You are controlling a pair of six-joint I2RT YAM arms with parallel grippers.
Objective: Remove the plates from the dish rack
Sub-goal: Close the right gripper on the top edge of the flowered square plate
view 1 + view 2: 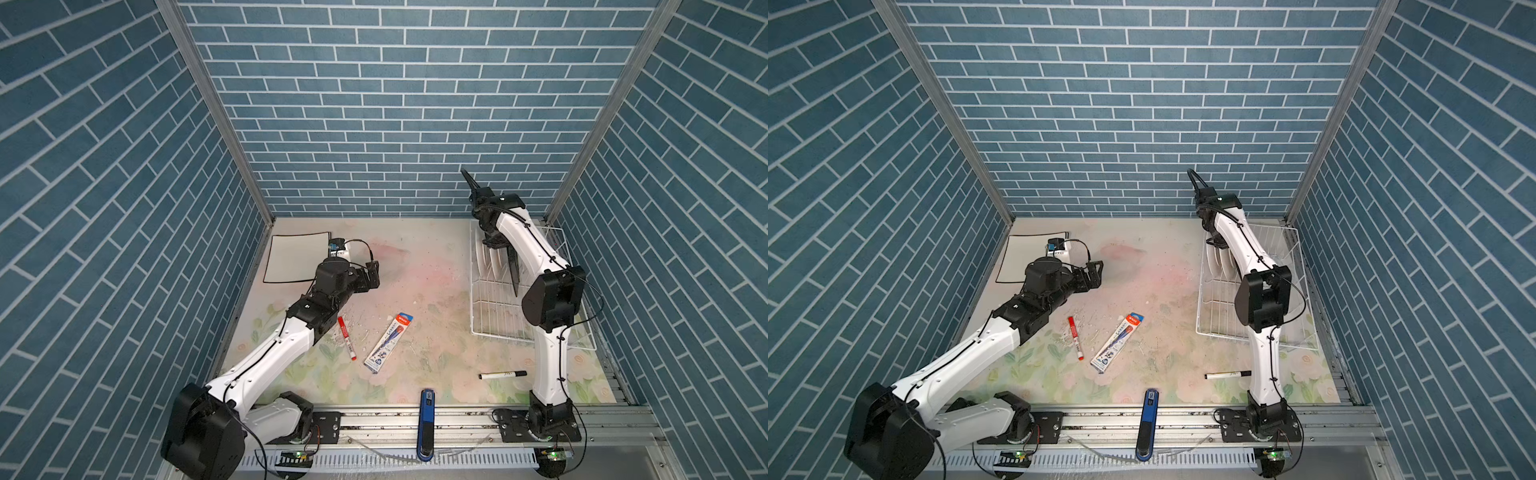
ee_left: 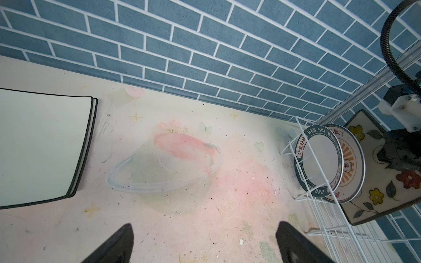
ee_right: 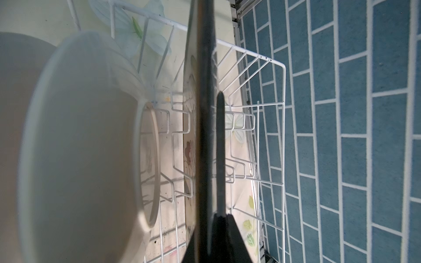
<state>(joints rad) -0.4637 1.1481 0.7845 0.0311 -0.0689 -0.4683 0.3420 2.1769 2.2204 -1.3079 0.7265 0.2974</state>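
The white wire dish rack (image 1: 494, 328) (image 1: 1217, 328) stands at the right. Two round white plates (image 2: 317, 157) (image 2: 352, 164) with dark lettered bands stand upright at its far end. Behind them is a square flowered plate (image 2: 373, 189) (image 1: 513, 270) on edge. My right gripper (image 1: 495, 245) (image 3: 210, 218) is shut on that plate's top rim, which the right wrist view shows edge-on (image 3: 205, 113). A stack of square black-rimmed plates (image 1: 295, 257) (image 2: 41, 148) lies flat at the far left. My left gripper (image 1: 372, 272) (image 2: 205, 241) hovers open beside the stack, holding nothing.
A red marker (image 1: 347, 337), a packaged pen (image 1: 388, 343) and a black marker (image 1: 503, 375) lie on the flowered mat. A blue stapler-like tool (image 1: 426, 424) rests on the front rail. Blue brick walls close in three sides, and the rack sits against the right one.
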